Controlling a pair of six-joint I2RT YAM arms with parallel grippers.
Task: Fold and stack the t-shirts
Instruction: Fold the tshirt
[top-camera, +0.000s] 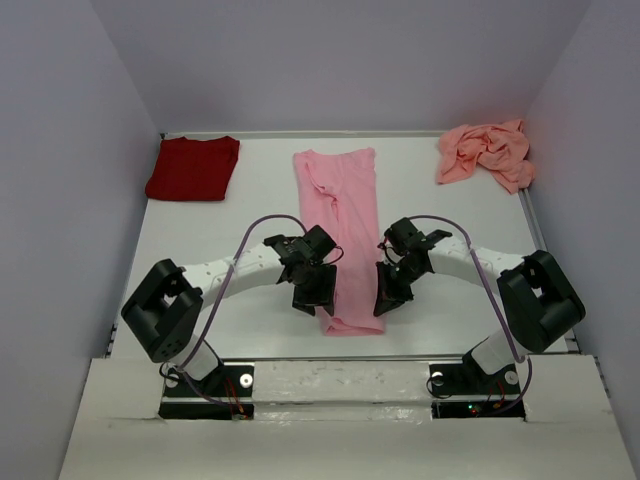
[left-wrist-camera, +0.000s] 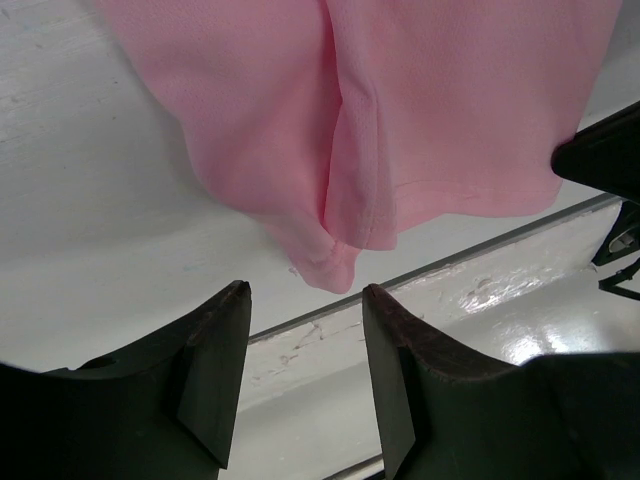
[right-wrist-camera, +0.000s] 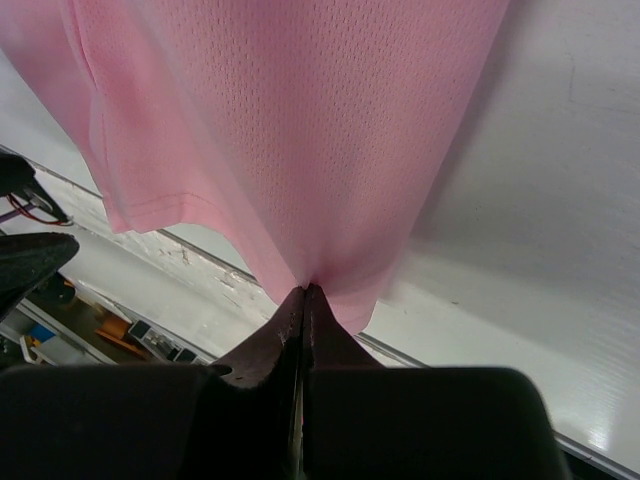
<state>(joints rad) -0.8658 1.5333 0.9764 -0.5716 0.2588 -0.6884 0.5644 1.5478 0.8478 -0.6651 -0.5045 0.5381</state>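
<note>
**Right gripper pinches the pink tee's near corner, left one stands open**

At the far left corner of the white table (top-camera: 250, 205) we see the dark red t-shirt (top-camera: 193, 168) lying folded into a flat rectangle. Nearer to us, the left gripper (top-camera: 318, 300) sits at the left side of the light pink t-shirt (top-camera: 340, 235). In its wrist view its fingers (left-wrist-camera: 215, 370) are spread apart with nothing between them, and the tee's hem corner (left-wrist-camera: 330, 265) hangs just beyond their tips. The pink tee runs as a long, narrow strip down the middle of the table, from far edge toward near edge. On its right side the right gripper (top-camera: 388, 300) has its fingers (right-wrist-camera: 270, 345) pressed together on the cloth's near corner (right-wrist-camera: 310, 280), which is drawn into a point. At the far right corner the salmon-pink t-shirt (top-camera: 485, 153) lies crumpled in a heap.
</note>
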